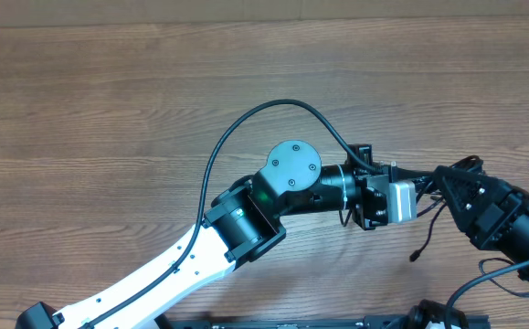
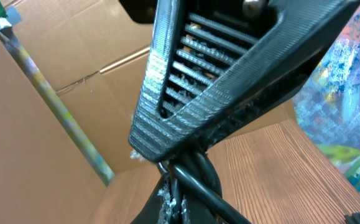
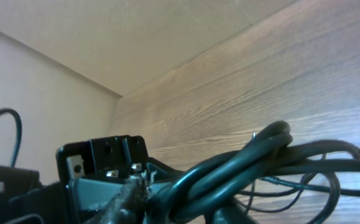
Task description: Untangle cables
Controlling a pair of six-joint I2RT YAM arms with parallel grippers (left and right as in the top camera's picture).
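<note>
The cables [image 1: 426, 230] are thin black cords bunched between my two grippers, right of centre over the table. One loose end with a small plug [image 1: 414, 257] hangs down toward the front. My left gripper [image 1: 421, 185] reaches in from the left and is shut on the bundle [image 2: 189, 183]. My right gripper [image 1: 449, 185] meets it from the right and is closing on the bundle [image 3: 248, 163], fingertip to fingertip with the left one. In the right wrist view, thinner loops [image 3: 304, 186] trail off to the right above the wood.
The wooden table [image 1: 109, 110] stretches left and back. A thick black arm wire [image 1: 264, 114] arcs over the left arm. More black wiring [image 1: 506, 274] lies by the right arm's base. Cardboard [image 2: 55, 56] and a grey pole [image 2: 55, 106] stand behind the table.
</note>
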